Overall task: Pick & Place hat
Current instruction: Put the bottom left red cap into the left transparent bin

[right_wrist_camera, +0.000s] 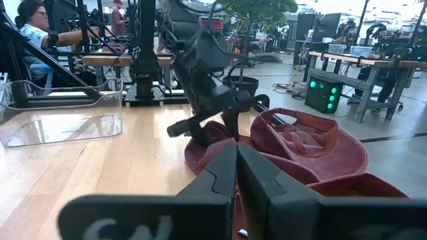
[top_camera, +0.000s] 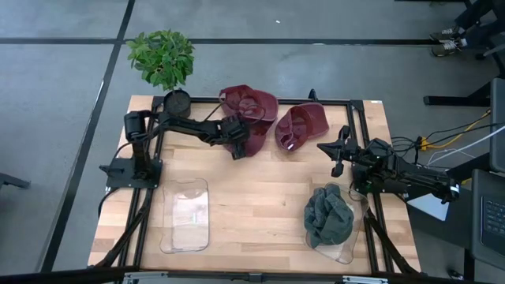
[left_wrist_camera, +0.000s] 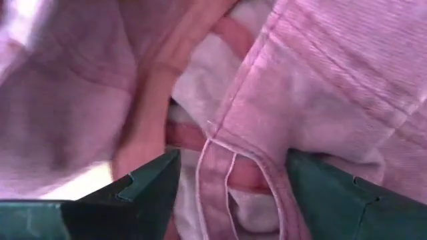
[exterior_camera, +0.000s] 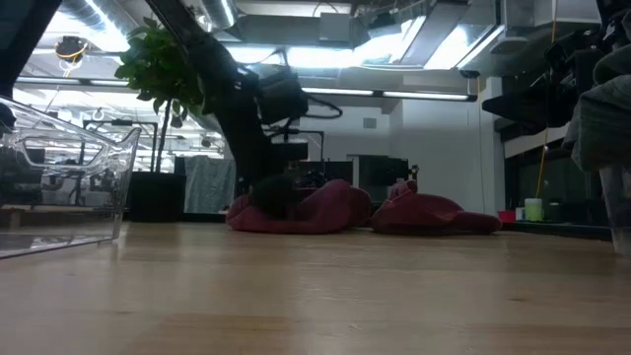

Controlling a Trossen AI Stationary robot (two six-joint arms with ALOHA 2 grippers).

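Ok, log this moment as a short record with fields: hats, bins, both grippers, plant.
hats: three maroon hats at the table's far edge, two overlapping left maroon hats, right maroon hat
left gripper: left gripper open, down at the left maroon hats, fabric between its fingers
right gripper: right gripper shut, raised near the right side, holding nothing
left bin: clear bin, nothing seen inside
right bin: clear bin holding a grey-green hat
plant: potted plant at the far left corner

You see a grey floor all around the wooden table. Beyond the table, long ceiling lights shine, and a workbench stands.
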